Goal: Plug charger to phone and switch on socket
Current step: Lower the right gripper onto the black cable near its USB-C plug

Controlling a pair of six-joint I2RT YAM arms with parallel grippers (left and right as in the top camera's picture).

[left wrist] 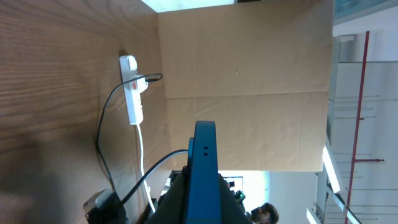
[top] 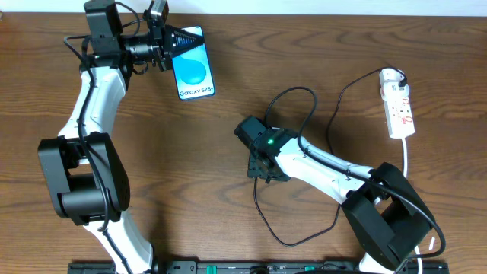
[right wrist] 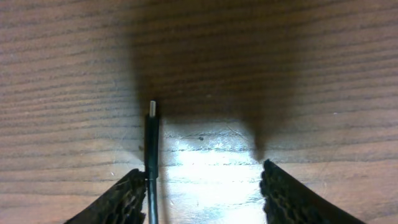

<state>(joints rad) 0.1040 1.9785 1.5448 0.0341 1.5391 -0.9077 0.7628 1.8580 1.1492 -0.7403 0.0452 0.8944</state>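
Now, my left claw (top: 169, 39) grips the phone (top: 193, 67) at the table's (top: 198, 167) far edge; screen reads "Galaxy S25+".
My right claw (right wrist: 204, 175) hangs released mid-table, charger (right wrist: 152, 143) beside one finger (right wrist: 127, 194); socket (top: 399, 106) near right edge.

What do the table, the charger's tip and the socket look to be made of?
The table: wood or wood-look laminate, with visible grain and a soft glare. The charger tip: likely bare metal, pale against the black cable. The socket: seemingly smooth white plastic, with red markings.
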